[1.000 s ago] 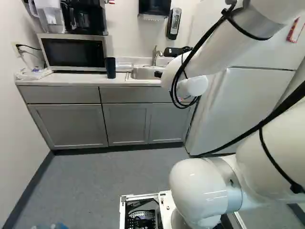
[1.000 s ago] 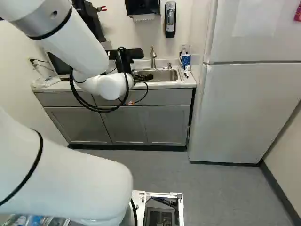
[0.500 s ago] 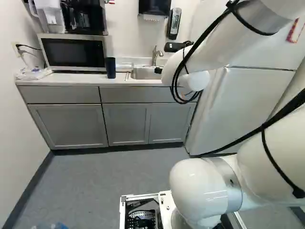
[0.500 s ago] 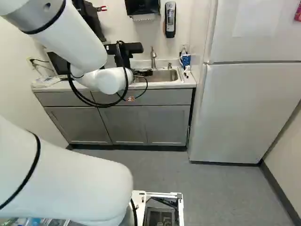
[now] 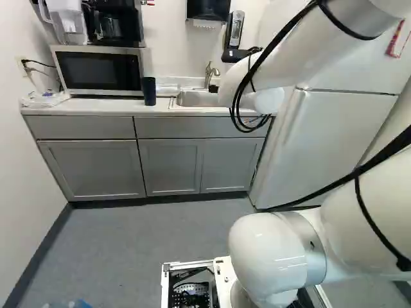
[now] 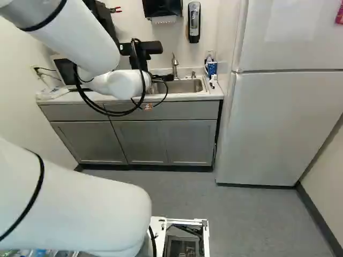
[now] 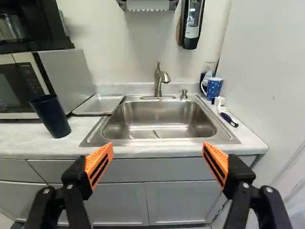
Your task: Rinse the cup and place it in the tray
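The black gripper (image 6: 162,78) shows in part in the right base view, in front of the sink. In the wrist view the gripper (image 7: 157,145) stands wide open before the sink's front edge, its orange-padded fingers far apart with nothing between them. A dark blue cup (image 7: 51,117) stands on the counter between microwave and sink, off to one side of the fingers. The same cup (image 5: 149,91) shows in the left base view. Behind it, a shallow metal tray (image 7: 98,104) lies beside the sink basin (image 7: 157,119). The faucet (image 7: 159,81) rises at the basin's back.
A microwave (image 5: 97,70) stands beyond the cup. At the sink's other side are a blue dotted mug (image 7: 214,87) and a brush (image 7: 226,114). A soap dispenser (image 7: 192,24) hangs on the wall. The fridge (image 6: 278,126) borders the counter's end.
The forearm and wrist have risen over the last second, and the gripper has gone up with them. The cup, the counter and the base have stayed where they were.
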`<state>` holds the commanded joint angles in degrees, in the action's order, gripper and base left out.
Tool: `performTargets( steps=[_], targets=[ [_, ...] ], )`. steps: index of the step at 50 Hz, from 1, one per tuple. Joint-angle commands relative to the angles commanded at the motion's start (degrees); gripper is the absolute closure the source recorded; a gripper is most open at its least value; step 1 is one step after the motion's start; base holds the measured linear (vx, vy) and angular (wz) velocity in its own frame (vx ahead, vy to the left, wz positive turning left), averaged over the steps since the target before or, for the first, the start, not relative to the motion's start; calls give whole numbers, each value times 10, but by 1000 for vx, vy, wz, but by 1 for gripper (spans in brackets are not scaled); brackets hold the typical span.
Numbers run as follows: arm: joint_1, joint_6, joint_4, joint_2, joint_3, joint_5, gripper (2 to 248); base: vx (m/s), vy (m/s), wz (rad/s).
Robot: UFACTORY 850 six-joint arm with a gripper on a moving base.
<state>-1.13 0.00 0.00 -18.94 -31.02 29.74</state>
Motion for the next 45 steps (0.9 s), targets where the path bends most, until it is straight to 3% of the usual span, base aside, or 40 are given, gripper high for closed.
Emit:
performTargets(
  steps=[45],
  targets=[
    [1,0,0,23,-74,-49,3,0,0,0]
  ],
)
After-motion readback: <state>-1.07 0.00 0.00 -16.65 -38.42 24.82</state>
